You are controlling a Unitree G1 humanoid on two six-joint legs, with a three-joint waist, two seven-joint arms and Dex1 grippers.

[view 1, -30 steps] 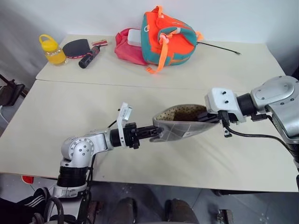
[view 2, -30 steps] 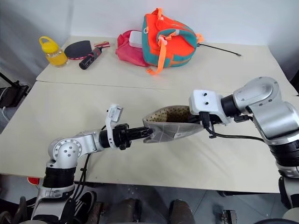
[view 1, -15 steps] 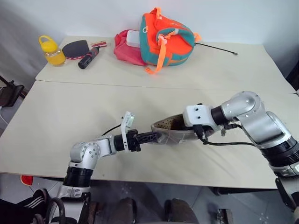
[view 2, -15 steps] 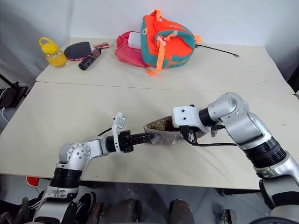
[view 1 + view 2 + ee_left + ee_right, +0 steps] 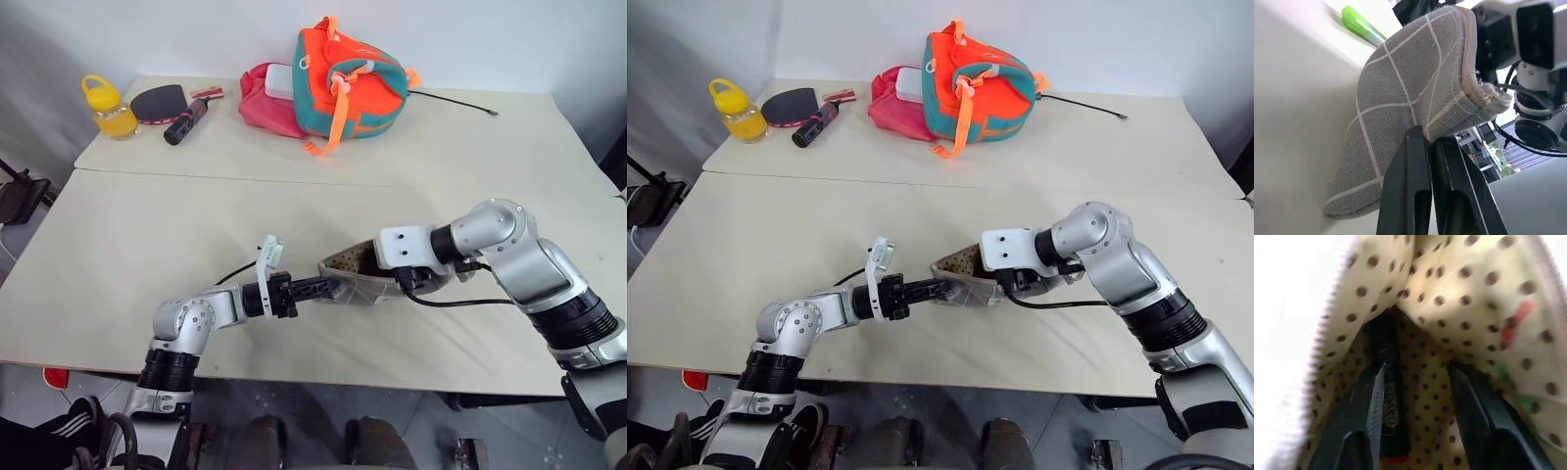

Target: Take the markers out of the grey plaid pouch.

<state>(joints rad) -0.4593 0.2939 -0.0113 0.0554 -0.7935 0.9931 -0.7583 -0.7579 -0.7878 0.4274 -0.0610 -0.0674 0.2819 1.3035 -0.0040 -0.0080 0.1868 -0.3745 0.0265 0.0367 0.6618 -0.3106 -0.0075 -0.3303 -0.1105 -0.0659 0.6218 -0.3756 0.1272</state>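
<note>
The grey plaid pouch (image 5: 361,286) lies on the near table with its mouth open, showing the beige dotted lining (image 5: 1449,293). My left gripper (image 5: 1428,143) is shut on the pouch's left edge and points level to the right. My right gripper (image 5: 1420,401) is inside the pouch with its fingers open. A dark marker with a red end (image 5: 1390,406) lies between them, against one finger (image 5: 1364,426). A light green marker (image 5: 1359,27) lies on the table just beyond the pouch in the left wrist view.
On the far table stand an orange-teal bag (image 5: 348,73), a pink pouch (image 5: 265,106), a black paddle (image 5: 160,100), a yellow bottle (image 5: 108,106) and a thin black rod (image 5: 456,101). A seam (image 5: 196,176) separates the two tables.
Both arms have sunk and the pouch has come down onto the table. My right gripper has pushed deeper into the pouch and its fingers have opened.
</note>
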